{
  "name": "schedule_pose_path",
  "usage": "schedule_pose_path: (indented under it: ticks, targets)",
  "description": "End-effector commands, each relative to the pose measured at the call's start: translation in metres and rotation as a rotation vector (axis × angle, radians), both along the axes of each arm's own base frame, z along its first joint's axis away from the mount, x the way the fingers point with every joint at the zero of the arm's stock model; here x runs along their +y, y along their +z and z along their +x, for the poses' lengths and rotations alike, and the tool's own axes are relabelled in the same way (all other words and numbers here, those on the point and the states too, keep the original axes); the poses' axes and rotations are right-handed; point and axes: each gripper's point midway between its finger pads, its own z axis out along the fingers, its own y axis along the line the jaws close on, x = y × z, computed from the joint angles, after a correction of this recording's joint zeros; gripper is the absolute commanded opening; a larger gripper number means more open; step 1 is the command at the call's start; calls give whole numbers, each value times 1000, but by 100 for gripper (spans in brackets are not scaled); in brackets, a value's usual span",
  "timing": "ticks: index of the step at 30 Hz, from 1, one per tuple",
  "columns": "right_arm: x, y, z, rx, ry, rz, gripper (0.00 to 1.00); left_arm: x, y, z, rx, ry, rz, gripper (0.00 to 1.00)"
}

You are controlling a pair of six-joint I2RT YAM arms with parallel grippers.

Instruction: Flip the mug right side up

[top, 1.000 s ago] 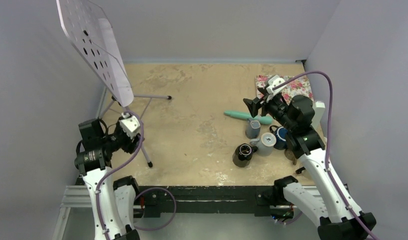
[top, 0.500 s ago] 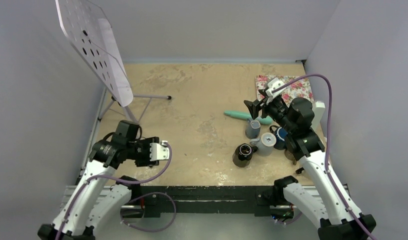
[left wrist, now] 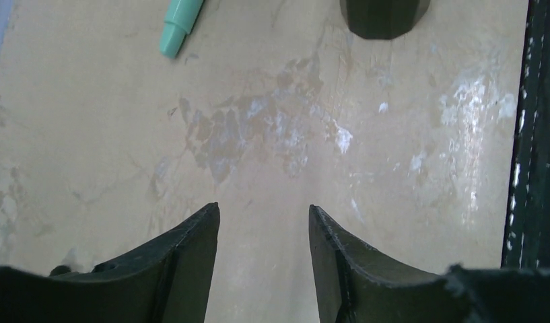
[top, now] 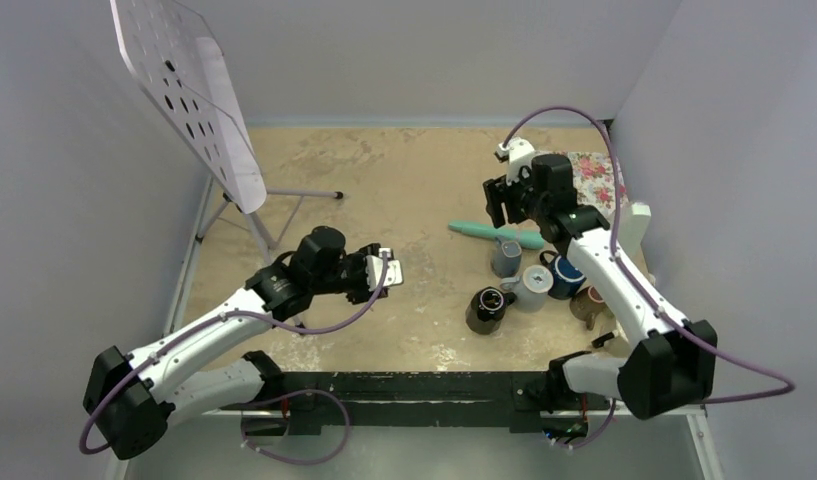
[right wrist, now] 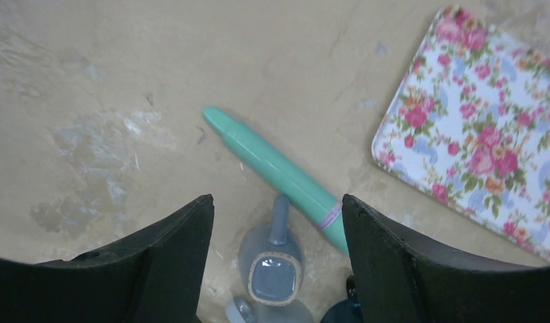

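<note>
Both arms have swung inward, and we hold the right gripper (right wrist: 275, 200) open and empty over the upside-down grey mug (right wrist: 277, 272) beside the green pen (right wrist: 279, 171) — apparently lined up to grasp it — with the left gripper (left wrist: 264, 215) likewise open and empty.

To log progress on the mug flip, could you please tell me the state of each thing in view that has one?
left tool: open, empty.
right tool: open, empty.
grey mug: upside down, base up.
black mug: base showing to the top camera.
pale mug: orientation unclear.
blue mug: orientation unclear.
teal pen: lying flat.
floral tray: lying flat.
perforated board: tilted on its stand.
</note>
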Motion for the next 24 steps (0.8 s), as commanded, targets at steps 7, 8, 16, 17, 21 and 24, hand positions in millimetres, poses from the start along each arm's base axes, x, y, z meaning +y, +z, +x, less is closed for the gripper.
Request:
schedule_pose_path:
  ticks: [7, 8, 16, 17, 21, 24]
  targets:
    - [-33, -50, 7, 284, -124, -239, 70, -56, 22, 8, 276, 205, -568, 58]
    - [-34, -58, 11, 317, -127, -260, 68, -54, 18, 9, 286, 224, -573, 58]
    - [-28, -117, 9, 577, -118, -341, 47, -48, 0, 10, 288, 251, -583, 60]
    - [-27, -121, 7, 590, -116, -348, 47, -46, -2, 10, 287, 262, -584, 59]
    - [-21, -135, 6, 642, -89, -355, 47, -40, -4, 14, 276, 299, -586, 60]
    - [-20, -150, 5, 700, -87, -390, 43, -36, -7, 16, 273, 324, -587, 60]
